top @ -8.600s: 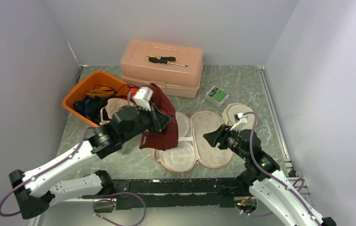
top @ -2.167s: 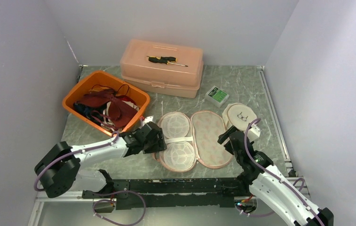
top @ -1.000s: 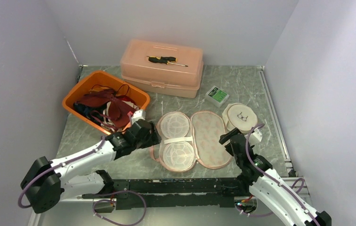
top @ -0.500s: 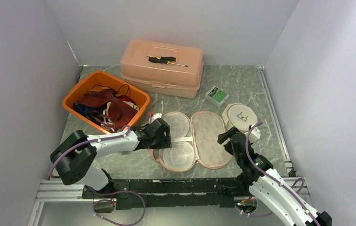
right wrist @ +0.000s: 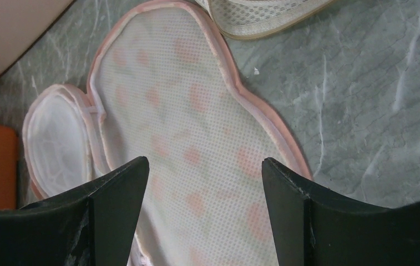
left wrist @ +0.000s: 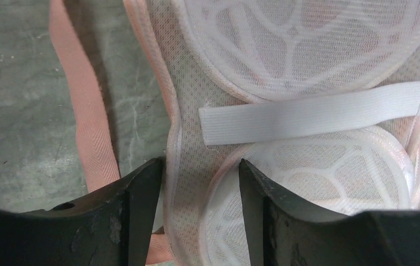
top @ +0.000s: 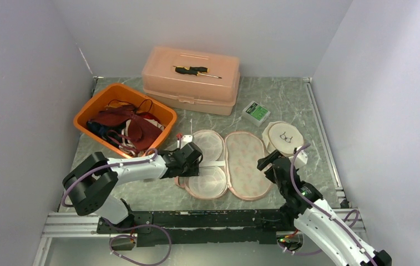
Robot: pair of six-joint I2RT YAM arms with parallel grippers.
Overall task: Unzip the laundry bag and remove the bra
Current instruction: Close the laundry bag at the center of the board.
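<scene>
laundry bag (left wrist: 307, 111) lies unzipped under the left gripper (left wrist: 199, 166), its rim running between the half-open jaws, unpinched; right gripper (right wrist: 205, 163) hovers wide open, empty.

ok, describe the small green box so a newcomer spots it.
Find the pink case at the back of the table. Off its right end lies a small box. It alone has a green top; the round pad nearer the arms is cream.

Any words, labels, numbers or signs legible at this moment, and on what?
No words or numbers can be read in any view.
green box: pale print on its top, too small to read.
round pouch: small dark pictogram, no letters visible.
</scene>
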